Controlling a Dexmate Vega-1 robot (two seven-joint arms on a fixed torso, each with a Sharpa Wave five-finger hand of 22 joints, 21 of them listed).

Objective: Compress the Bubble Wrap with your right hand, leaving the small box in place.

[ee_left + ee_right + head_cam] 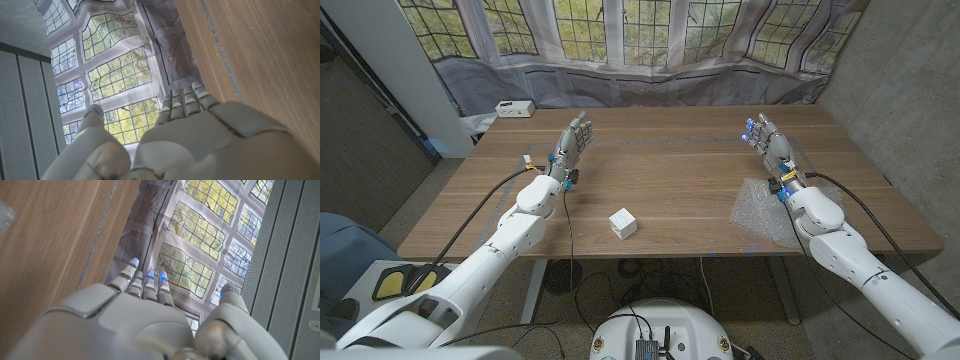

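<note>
Head view shows the right hand [765, 140] raised over the tabletop [670, 180], fingers [756, 127] extended and apart, holding nothing. The Bubble Wrap [760, 210] lies near the tabletop's front right edge, partly under the right forearm. The small box [623, 223], white, sits near the front middle, well apart from the wrap. The left hand [572, 142] stands likewise with fingers spread, gripping nothing. A white device [515, 108] rests at the far left corner.
</note>
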